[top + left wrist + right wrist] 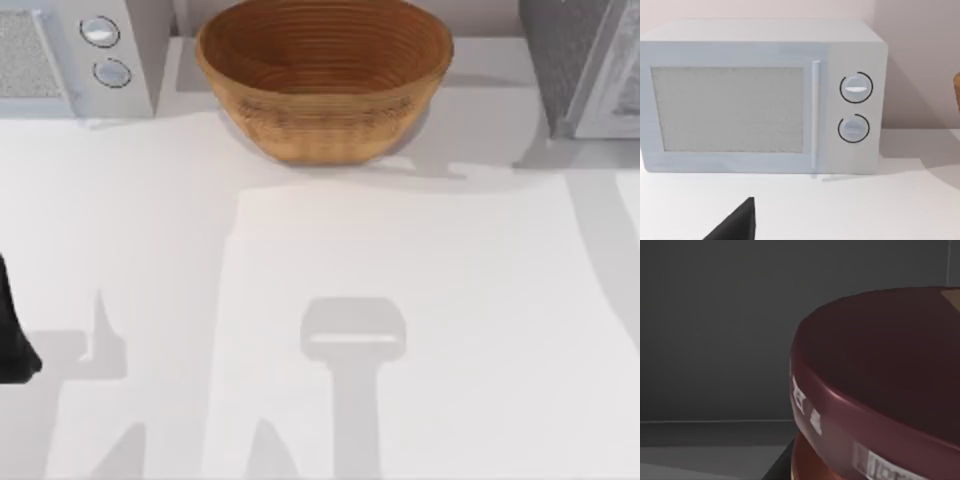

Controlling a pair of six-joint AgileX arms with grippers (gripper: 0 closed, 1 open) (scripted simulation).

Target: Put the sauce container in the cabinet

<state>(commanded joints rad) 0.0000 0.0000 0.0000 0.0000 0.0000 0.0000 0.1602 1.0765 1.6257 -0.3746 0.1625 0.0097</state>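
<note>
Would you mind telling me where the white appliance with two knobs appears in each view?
Top view: white appliance at the far left corner.
Left wrist view: white appliance front-on.
Right wrist view: faces the sauce container instead.
Shared landmark: the basket, beside it.

sauce container (880,390) cut off, cabinet (590,65) cropped at edge

Maroon-lidded sauce container (880,390), seemingly inside dark cabinet (575,60).
</note>
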